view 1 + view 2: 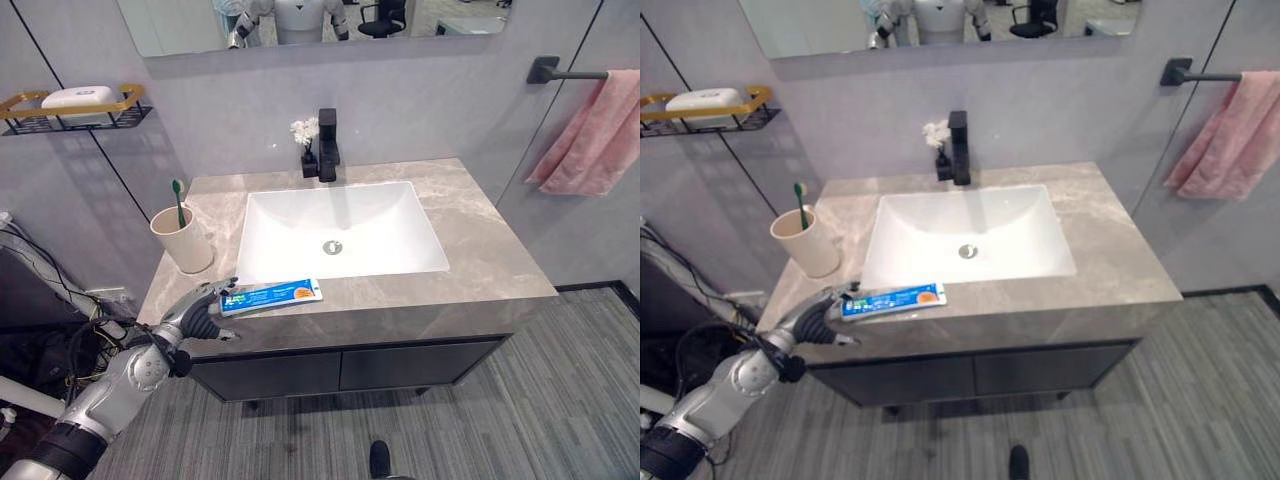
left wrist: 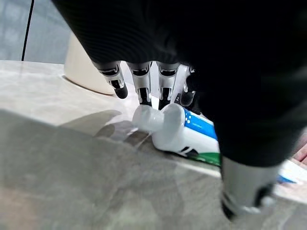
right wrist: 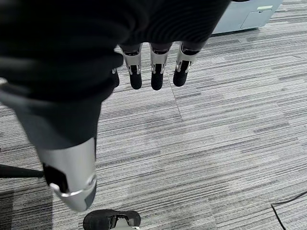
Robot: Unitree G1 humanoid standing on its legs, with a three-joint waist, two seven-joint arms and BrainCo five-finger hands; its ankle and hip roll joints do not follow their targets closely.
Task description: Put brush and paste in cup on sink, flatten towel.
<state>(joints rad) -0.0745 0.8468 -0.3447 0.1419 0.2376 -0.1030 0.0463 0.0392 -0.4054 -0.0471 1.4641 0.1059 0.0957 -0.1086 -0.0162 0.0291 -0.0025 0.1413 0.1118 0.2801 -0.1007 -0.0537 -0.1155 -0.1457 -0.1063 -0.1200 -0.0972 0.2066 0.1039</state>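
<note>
1. The left arm comes in from the lower left, and the left robot hand [image 1: 205,310] lies at the front left edge of the table [image 1: 490,250], knuckles up, fingers pointing toward the sink [image 1: 340,230].
2. In the left wrist view its fingers [image 2: 144,88] hang down in a row, fairly straight, their dark tips at the capped end of the paste [image 2: 180,132]. The thumb reaches down on the near side of the tube. The hand is open around the cap end, not clamped; whether the tips press on the tube cannot be told.
3. The paste lies flat on the front strip of the table, between the sink and the table's edge, its white cap toward the left robot hand and its orange-marked tail pointing right.
4. The cup [image 1: 182,240] stands upright on the table, left of the sink and just behind the hand, apart from the paste.
5. The brush [image 1: 178,200] stands in the cup with its green head up.
6. The right robot hand [image 3: 151,72] hangs over grey carpeted floor [image 3: 230,124], fingers straight and pointing down, thumb apart, holding nothing.
7. The pink towel [image 1: 595,140] hangs bunched and crumpled from a black bar [image 1: 570,72] on the right wall, well apart from both hands.
</note>
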